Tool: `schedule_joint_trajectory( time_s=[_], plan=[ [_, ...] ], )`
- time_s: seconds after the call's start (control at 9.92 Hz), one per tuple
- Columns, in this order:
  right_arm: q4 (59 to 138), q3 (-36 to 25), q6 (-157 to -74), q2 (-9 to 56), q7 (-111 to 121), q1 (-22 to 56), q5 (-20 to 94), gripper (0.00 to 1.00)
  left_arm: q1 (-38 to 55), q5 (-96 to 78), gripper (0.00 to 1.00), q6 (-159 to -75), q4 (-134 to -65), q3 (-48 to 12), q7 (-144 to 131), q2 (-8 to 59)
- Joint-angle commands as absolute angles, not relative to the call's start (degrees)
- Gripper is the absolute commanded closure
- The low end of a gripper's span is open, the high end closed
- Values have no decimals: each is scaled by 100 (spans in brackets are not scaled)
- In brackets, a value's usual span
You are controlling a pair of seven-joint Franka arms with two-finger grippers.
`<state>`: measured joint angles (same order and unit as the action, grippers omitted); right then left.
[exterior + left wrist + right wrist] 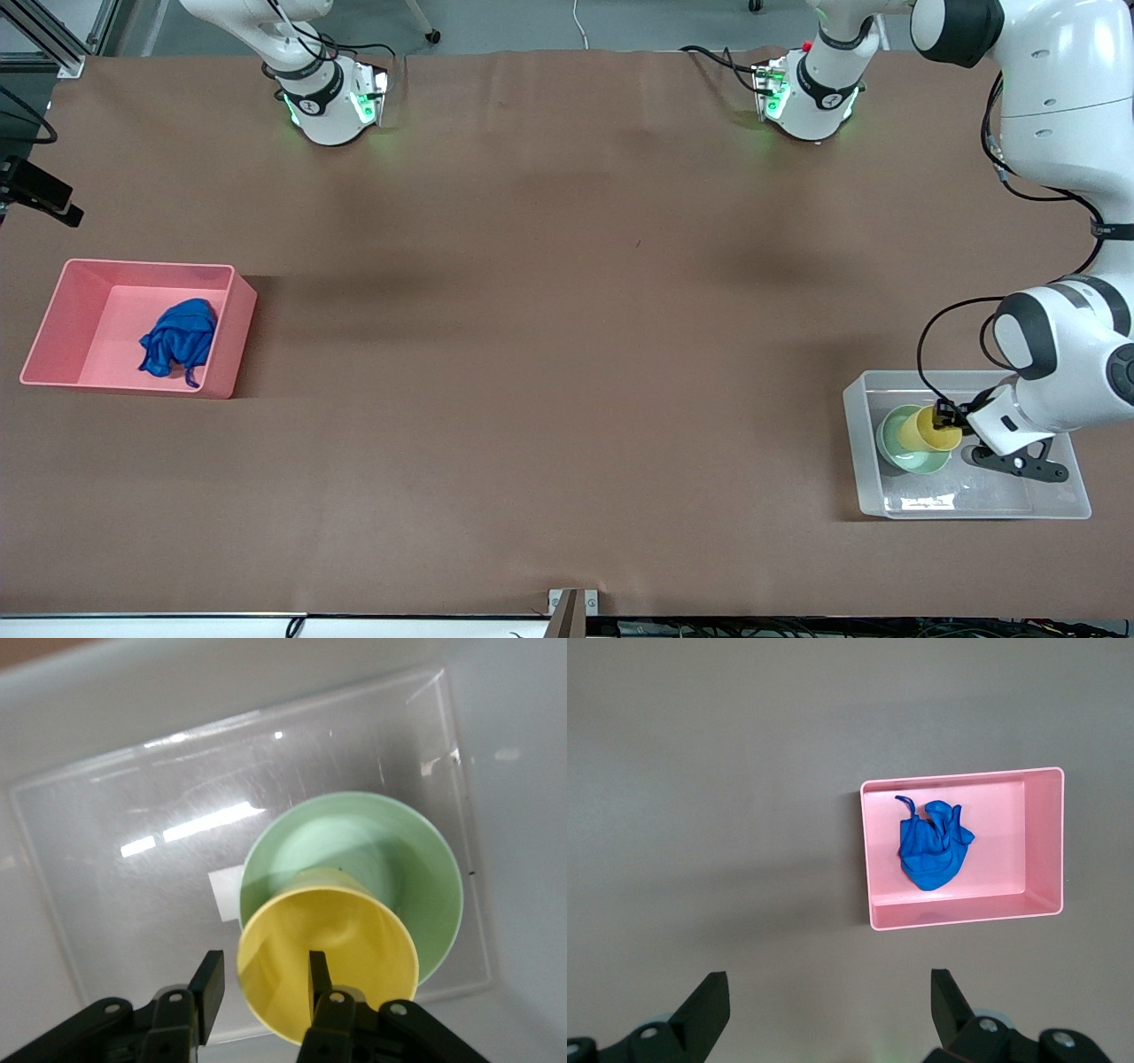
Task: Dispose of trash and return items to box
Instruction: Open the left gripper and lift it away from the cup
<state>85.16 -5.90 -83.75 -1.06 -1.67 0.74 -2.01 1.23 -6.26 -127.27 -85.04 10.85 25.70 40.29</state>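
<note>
At the left arm's end of the table we see the clear box (966, 505), and our left gripper (950, 423) is down inside it. Its two fingers (209, 981) sit on each side of the yellow cup's (926, 429) rim, one finger inside the cup and one outside. The jaws are partly apart, with a little gap showing between the outside finger and the cup wall, so we cannot say they are squeezing it. The yellow cup is upright and sits in the mint-green bowl (899, 452). The bowl rests on the floor of the box, partly over a small white sticker (227, 893).

At the right arm's end of the table stands the pink bin (66, 315). The blue wad of trash (179, 338) lies inside it, wrinkled and bunched up, near the wall that faces the middle of the table. Our right gripper (828, 1001) waits high up over the bare brown table (567, 310) beside the pink bin. Its jaws are wide apart and hold nothing.
</note>
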Motion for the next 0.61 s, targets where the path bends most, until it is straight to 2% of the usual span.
schedule_joint_trajectory(
  time_s=[0.0,0.1,0.2,0.5],
  plan=[
    [8481,-642,-8314,-114,-123,114,-141,0,167,-606,24,-12692,-8639,1046,2522,3537],
    [8481,-650,-8323,-114,-123,106,-141,0,184,-572,6,-12622,-8866,994,2522,3029],
    [8490,-650,-8323,-114,-123,105,-141,0,176,-571,0,-12595,-9207,897,2462,2467],
    [8490,-650,-8314,-114,-123,123,-141,0,150,-510,0,-12220,-10297,607,1400,735]
  ],
)
